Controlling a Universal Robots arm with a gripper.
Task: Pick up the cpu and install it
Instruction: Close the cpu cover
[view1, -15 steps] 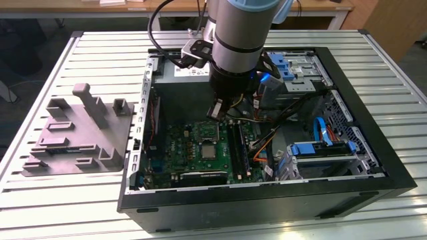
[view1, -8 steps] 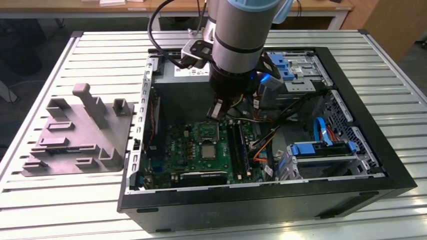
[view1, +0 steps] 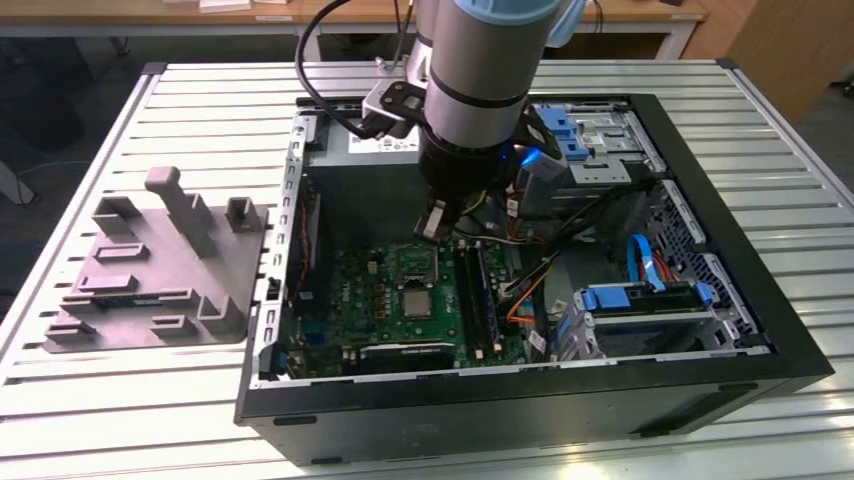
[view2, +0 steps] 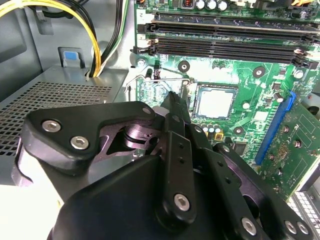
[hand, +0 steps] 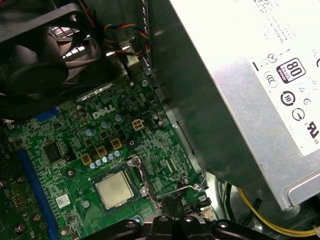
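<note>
We saw the cpu (hand: 115, 189) already sitting in its socket (view2: 214, 101); the gripper (view2: 172, 107) looked closed on nothing, so locking down seemed next.

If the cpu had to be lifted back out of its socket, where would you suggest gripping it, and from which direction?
Grip the cpu by two opposite edges, coming straight down from above. It lies flat in the socket on the motherboard, top face up, so probably only its thin rim offers purchase. The gripper sits beside the socket, near the retention lever.
</note>
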